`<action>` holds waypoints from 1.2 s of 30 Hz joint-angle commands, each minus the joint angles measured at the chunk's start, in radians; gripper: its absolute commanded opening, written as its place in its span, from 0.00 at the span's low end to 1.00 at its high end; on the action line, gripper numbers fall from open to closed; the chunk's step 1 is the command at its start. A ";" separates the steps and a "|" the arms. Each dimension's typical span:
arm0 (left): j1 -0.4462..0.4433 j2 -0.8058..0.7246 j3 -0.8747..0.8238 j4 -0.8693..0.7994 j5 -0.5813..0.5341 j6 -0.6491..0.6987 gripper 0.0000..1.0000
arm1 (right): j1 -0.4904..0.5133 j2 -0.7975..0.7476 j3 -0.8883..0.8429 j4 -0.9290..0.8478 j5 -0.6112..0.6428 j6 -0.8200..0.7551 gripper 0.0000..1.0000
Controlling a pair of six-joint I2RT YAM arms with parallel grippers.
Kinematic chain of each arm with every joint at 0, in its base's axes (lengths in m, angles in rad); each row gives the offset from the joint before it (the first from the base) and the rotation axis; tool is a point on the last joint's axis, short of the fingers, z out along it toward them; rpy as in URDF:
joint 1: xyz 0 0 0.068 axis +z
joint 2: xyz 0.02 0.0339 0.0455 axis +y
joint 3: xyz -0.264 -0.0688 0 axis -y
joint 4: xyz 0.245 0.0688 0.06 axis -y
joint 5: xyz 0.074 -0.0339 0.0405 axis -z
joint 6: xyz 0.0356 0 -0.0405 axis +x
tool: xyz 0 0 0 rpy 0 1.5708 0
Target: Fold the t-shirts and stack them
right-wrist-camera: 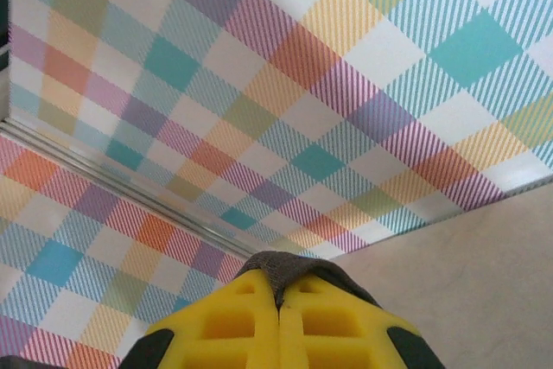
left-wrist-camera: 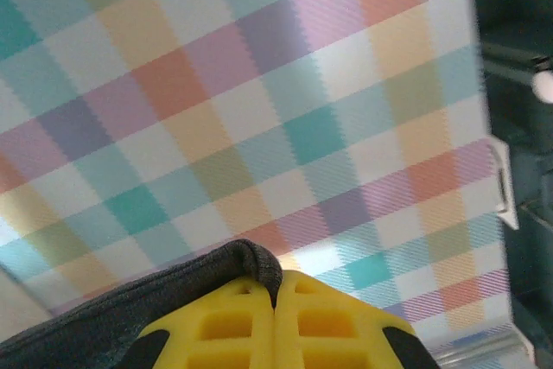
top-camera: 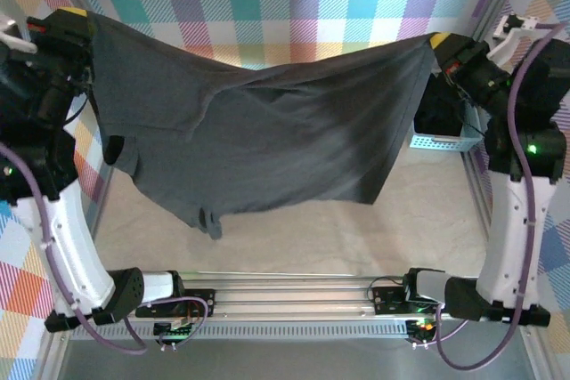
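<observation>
Held up in mid-air, spread wide above the tabletop (top-camera: 356, 238): one dark t-shirt (top-camera: 267, 140), top edge sagging in the middle, lower hem hanging loose. Left end effector (top-camera: 76, 13) clenched on one top corner, fabric pinched between its yellow tips. Right end effector (top-camera: 439, 40) clenched on the other top corner likewise. Just beside the right arm, partly behind the cloth, a light blue basket (top-camera: 443, 141).

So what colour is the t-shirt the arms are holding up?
The t-shirt is plain dark charcoal, no print; the top external view shows it best.
</observation>
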 commanded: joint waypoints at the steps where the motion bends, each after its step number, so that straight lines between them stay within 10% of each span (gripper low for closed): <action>1: 0.022 0.165 -0.001 0.036 0.100 0.014 0.00 | -0.010 0.148 0.005 0.079 -0.100 0.013 0.00; 12: 0.045 0.350 0.361 0.055 0.192 -0.046 0.00 | -0.042 0.409 0.424 -0.041 -0.060 0.004 0.00; 18: 0.061 0.196 0.318 -0.066 0.182 0.008 0.00 | -0.090 0.278 0.291 -0.029 -0.013 0.009 0.00; 27: 0.064 -0.323 -0.904 -0.042 0.143 0.117 0.00 | -0.097 -0.086 -0.579 0.003 0.115 -0.104 0.00; 32: 0.057 -0.198 -1.328 0.136 0.152 0.201 0.00 | -0.096 -0.041 -0.970 0.164 0.090 -0.106 0.00; 36: 0.043 -0.056 -1.431 0.218 0.161 0.238 0.00 | -0.080 0.173 -0.969 0.170 0.045 -0.156 0.00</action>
